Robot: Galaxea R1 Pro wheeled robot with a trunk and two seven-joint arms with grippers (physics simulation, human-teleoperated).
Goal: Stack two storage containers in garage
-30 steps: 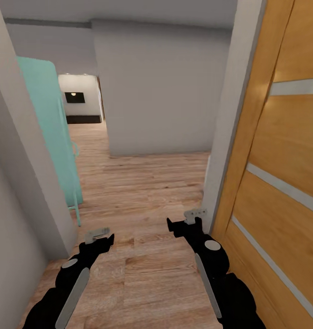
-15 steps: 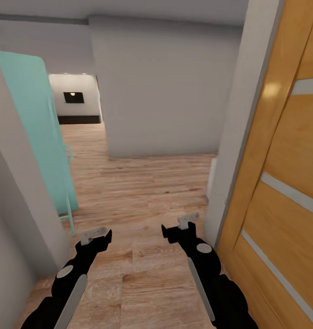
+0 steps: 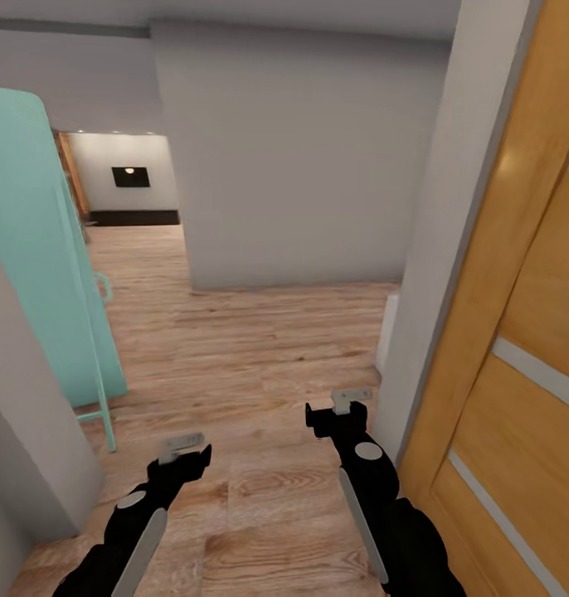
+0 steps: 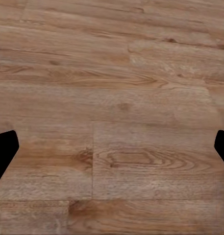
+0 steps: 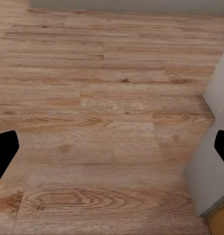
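I see no brand, label or writing on anything here. Both my arms reach forward and low over the wood plank floor (image 3: 260, 332). My left gripper (image 3: 183, 452) points ahead and a little inward. My right gripper (image 3: 338, 410) is extended a little farther ahead than the left one. In each wrist view the two fingertips (image 4: 4, 152) sit at opposite edges with bare planks between them, so both grippers are spread wide and hold nothing. Just to the right of my right gripper stands a grey wall edge (image 3: 442, 249), and beyond it a wooden door (image 3: 525, 332) with pale stripes. To the left of my left gripper stands a mint-green panel (image 3: 36, 249). Straight ahead is a grey wall (image 3: 293, 166). The storage containers are not visible at this moment.
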